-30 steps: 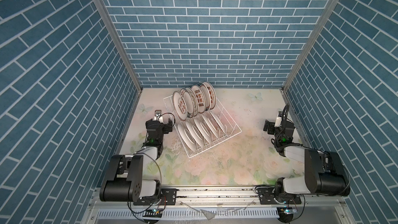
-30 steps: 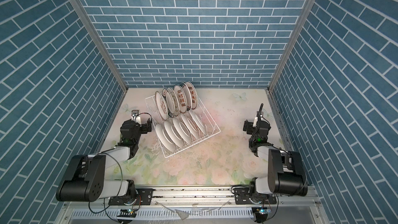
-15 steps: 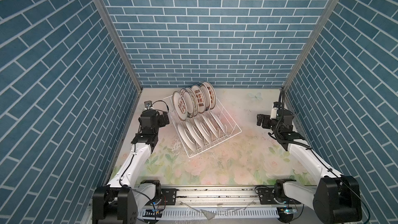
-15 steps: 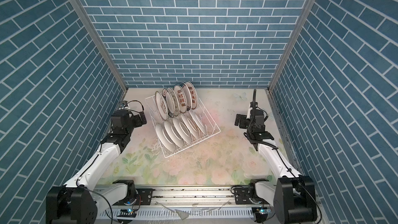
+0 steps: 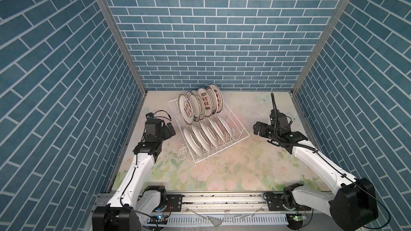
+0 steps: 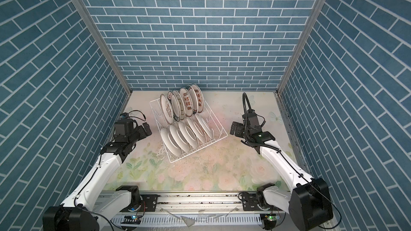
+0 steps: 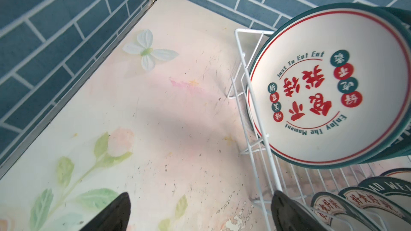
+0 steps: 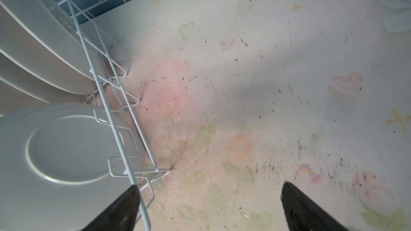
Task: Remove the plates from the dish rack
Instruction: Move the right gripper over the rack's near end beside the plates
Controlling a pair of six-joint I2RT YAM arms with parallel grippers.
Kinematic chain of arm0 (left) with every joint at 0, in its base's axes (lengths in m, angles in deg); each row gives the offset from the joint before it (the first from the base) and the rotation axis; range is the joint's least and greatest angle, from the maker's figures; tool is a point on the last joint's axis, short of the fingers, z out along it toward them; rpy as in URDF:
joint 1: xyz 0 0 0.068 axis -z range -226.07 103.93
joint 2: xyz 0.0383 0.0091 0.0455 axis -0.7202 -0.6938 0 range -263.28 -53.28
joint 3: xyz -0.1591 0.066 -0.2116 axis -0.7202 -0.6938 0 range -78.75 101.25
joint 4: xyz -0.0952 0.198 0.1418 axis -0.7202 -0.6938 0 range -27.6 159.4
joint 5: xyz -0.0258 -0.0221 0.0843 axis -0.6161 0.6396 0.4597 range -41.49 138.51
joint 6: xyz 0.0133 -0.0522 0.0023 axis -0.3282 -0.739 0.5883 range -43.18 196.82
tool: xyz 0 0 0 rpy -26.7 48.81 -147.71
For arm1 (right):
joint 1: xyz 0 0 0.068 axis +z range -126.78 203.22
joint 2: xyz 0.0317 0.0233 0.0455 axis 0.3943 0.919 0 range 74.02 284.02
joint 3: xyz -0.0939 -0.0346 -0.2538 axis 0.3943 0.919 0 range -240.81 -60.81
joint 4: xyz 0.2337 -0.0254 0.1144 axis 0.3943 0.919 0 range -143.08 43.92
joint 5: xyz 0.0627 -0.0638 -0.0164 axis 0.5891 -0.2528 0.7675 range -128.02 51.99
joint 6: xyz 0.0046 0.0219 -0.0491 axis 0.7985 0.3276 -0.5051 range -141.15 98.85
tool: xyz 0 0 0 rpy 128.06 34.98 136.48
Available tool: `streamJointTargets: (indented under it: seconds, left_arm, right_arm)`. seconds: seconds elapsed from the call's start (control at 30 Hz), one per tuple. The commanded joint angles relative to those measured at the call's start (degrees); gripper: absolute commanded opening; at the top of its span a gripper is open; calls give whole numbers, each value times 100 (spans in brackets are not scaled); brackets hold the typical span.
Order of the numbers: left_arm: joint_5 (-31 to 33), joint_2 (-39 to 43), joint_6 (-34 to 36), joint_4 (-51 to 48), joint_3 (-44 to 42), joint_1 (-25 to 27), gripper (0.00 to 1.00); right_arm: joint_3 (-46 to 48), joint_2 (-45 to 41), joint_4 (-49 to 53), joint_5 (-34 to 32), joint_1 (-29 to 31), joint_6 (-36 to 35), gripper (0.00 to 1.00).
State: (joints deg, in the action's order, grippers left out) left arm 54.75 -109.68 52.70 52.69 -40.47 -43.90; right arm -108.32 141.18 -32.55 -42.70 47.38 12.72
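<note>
Two rows of plates (image 5: 201,107) fill the dish rack (image 5: 233,134); left gripper (image 5: 170,128), jaws wide and empty, just beside one rack side; right gripper (image 5: 257,128) likewise, near the opposite side

Left arm (image 5: 142,165): unfolded from its tucked pose, now stretched forward.
Left end effector (image 5: 170,130): lifted, still beside the dish rack (image 5: 233,127) on its left side.
Right arm (image 5: 322,163): unfolded too, reaching inward.
Right end effector (image 5: 258,128): moved from the right edge of the desk (image 5: 244,163) toward the dish rack.
</note>
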Motion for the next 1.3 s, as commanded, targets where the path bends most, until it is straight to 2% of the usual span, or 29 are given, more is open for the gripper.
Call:
streamJointTargets:
  seconds: [0.0, 0.27, 0.43, 1.0, 1.27]
  left_arm:
    - [123, 100, -323, -664, 144, 11, 99]
    - [4, 244, -121, -649, 42, 11, 99]
    - [-33, 127, -75, -835, 125, 11, 99]
    - [127, 124, -111, -908, 103, 2, 99]
    - [141, 285, -94, -1037, 126, 9, 99]
  right_arm:
    - [-371, 154, 506, -488, 328, 618, 99]
    - [-992, 900, 892, -693, 981, 1380, 90]
    - [-1437, 1370, 1241, -893, 1295, 1609, 87]
    - [-1185, 1892, 1587, -947, 1539, 2203, 73]
    - [-1390, 2134, 1866, -878, 1483, 2028, 55]
